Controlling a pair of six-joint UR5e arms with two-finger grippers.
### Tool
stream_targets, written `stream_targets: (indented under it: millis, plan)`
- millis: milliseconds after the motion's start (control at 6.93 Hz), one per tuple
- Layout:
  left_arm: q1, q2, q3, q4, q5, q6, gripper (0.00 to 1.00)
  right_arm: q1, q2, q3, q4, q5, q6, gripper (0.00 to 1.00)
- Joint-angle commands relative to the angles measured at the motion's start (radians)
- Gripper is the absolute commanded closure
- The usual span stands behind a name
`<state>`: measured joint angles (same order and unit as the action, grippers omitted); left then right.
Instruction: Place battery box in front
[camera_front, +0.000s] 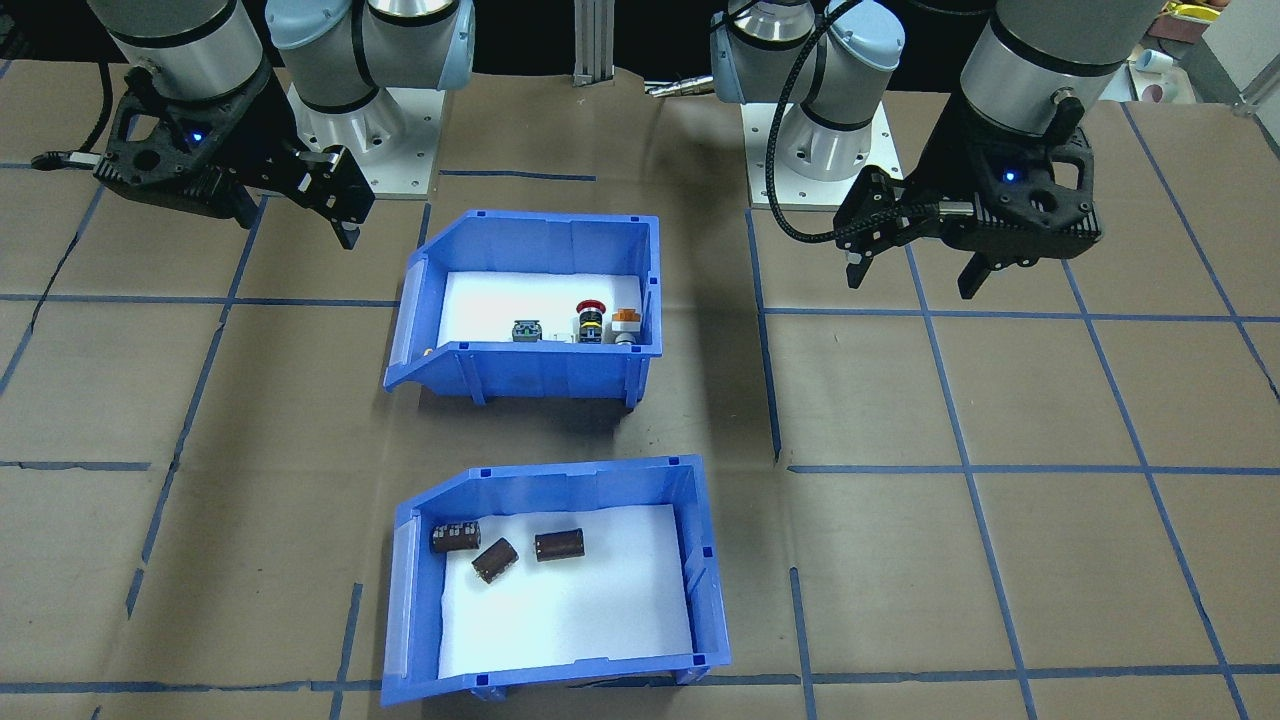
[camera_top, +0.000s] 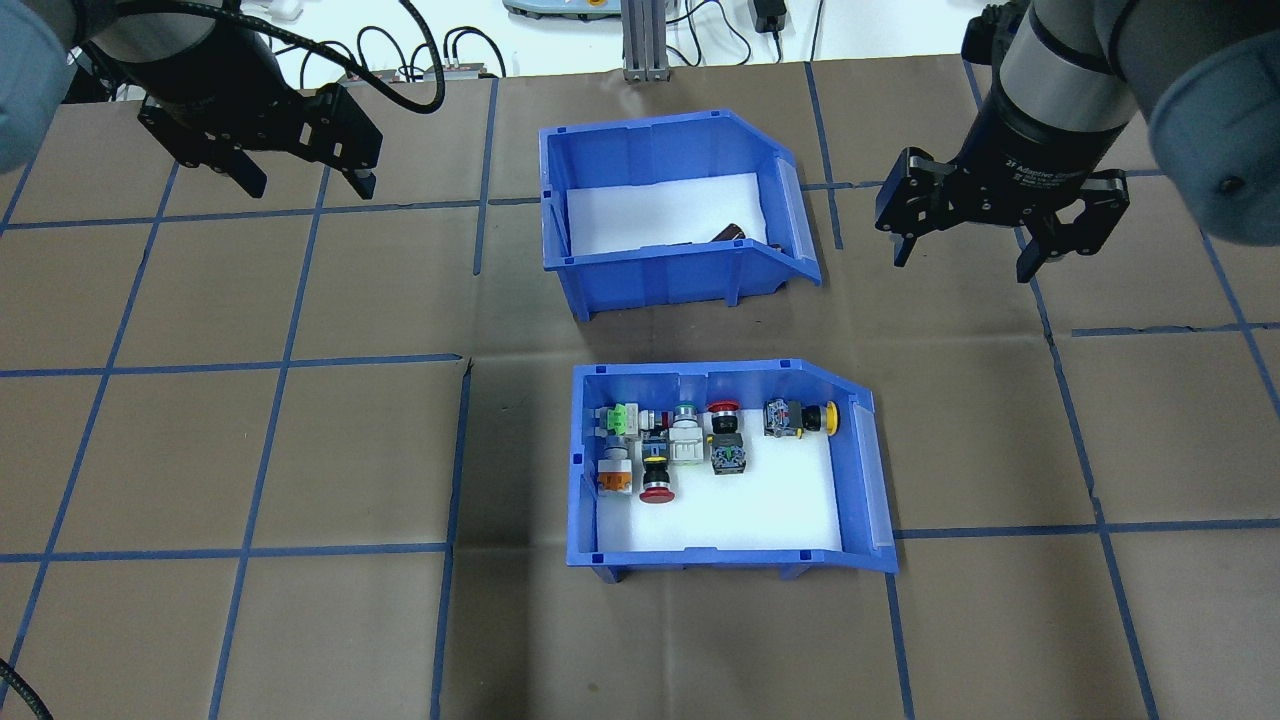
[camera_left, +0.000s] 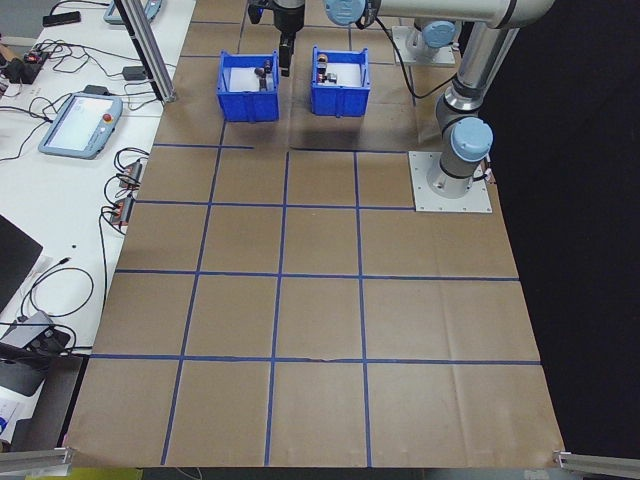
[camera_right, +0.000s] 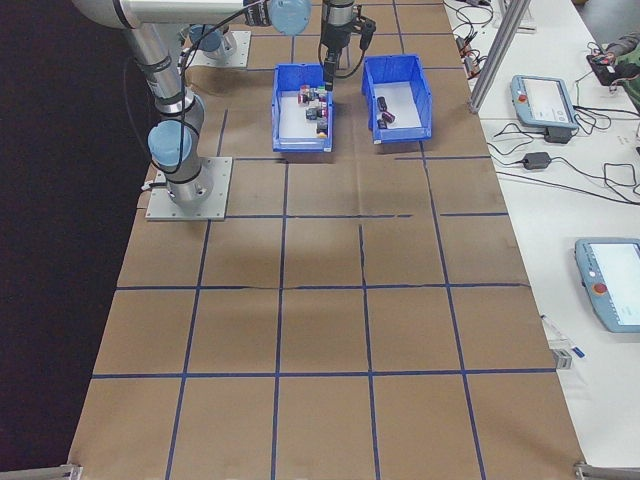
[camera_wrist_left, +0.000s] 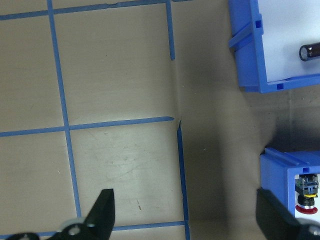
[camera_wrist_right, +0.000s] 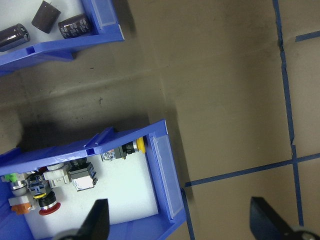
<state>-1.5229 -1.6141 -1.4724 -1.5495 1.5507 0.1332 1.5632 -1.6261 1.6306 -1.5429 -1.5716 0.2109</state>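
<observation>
Both grippers, left (camera_top: 300, 180) and right (camera_top: 965, 245), open, empty | I risk grabbing the switch box (camera_top: 725, 545) instead of the battery box (camera_top: 660, 265): identical bins.

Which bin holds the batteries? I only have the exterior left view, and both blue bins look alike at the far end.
Observer: The battery box is the bin farther from the robot's base; three dark brown cylinders lie on its white foam.
Operator: And the other bin?
Observer: The switch bin sits nearer the base, with coloured push-button switches inside.
Operator: Is either end effector holding anything?
Observer: No. The left end effector and right end effector are both open, off to either side of the bins.
</observation>
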Motion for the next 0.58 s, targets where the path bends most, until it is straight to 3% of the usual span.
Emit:
stream_targets:
  millis: [0, 433]
  plan:
    - [0.0, -0.006, 0.01, -0.001, 0.003, 0.002, 0.0, 0.0, 0.0, 0.0, 0.001, 0.001, 0.001, 0.0]
    - [0.001, 0.008, -0.005, -0.001, 0.005, 0.006, 0.0, 0.0, 0.0, 0.0, 0.003, -0.005, -0.002, 0.0]
